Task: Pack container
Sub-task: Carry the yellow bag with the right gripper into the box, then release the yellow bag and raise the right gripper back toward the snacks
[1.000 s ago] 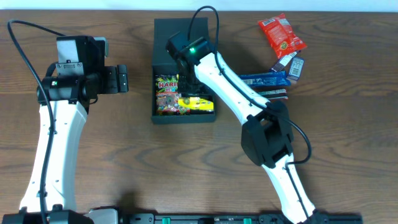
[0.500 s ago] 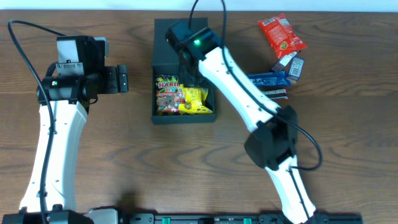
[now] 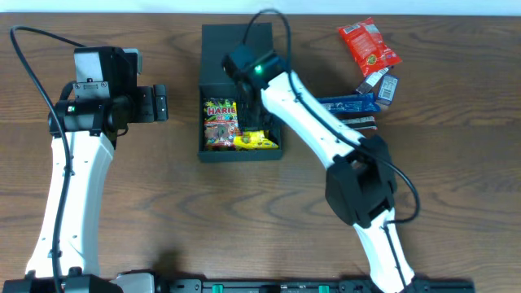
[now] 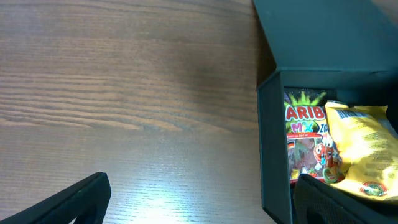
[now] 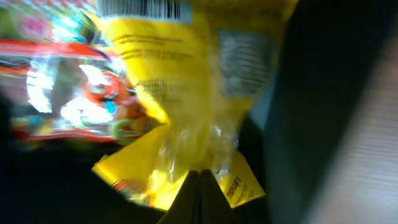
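The container (image 3: 241, 155) sits in the middle of the table (image 3: 146, 203), toward the far edge, with its flap lid (image 3: 232, 45) thrown back flat behind it. Two sweets packets lie in it side by side, a Haribo bag (image 3: 218, 122) and a yellow packet (image 3: 259, 141).

The right gripper (image 5: 200, 182) is down inside the box with its fingers pressed together. It appears to have a crease of the yellow packet nipped between them, though the wrist view is too blurred to be sure. The left gripper (image 3: 159, 103) hangs high above the table, off to the left of the box, spread wide and holding nothing.

More snacks (image 3: 368, 77) wait on the wood, well off to the right.

The box looks light and fairly stiff, like card. I'd expect it to skate on the smooth table if nudged, so a steadying grip on a side wall makes sense. For closing, the lid's free edge is the place to take hold.
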Controlling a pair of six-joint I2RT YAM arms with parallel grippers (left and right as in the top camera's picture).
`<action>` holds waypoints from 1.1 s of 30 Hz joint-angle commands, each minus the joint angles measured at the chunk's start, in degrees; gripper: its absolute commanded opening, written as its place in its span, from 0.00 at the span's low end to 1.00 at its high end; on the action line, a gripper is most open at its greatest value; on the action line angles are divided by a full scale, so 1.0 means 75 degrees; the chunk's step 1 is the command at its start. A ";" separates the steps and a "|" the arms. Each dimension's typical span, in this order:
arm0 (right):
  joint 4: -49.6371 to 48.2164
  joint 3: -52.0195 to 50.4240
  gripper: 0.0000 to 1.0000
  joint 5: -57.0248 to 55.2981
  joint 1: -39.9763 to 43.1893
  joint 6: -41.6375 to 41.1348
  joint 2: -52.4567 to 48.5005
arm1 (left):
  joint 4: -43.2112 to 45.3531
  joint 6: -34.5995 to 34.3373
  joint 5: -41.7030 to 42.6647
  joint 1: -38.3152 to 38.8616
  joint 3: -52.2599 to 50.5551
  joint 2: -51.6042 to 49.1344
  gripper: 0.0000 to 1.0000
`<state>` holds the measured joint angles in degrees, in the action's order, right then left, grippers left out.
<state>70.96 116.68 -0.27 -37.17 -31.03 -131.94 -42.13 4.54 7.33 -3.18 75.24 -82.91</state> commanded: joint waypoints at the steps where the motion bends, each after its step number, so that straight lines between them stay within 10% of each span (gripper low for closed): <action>1: -0.0399 -0.0635 0.01 0.0204 -0.0070 0.0256 -0.0052 | -0.0009 0.0029 0.0023 -0.0026 0.0187 0.0070 0.95; 33: -0.1746 -0.0635 0.01 -0.0105 -0.0119 0.0781 -0.0061 | -0.0061 0.0035 0.0020 -0.0026 0.0187 0.0070 0.95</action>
<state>58.92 114.17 -1.83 -37.52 -26.41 -131.96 -42.39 4.54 7.33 -3.18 75.24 -82.91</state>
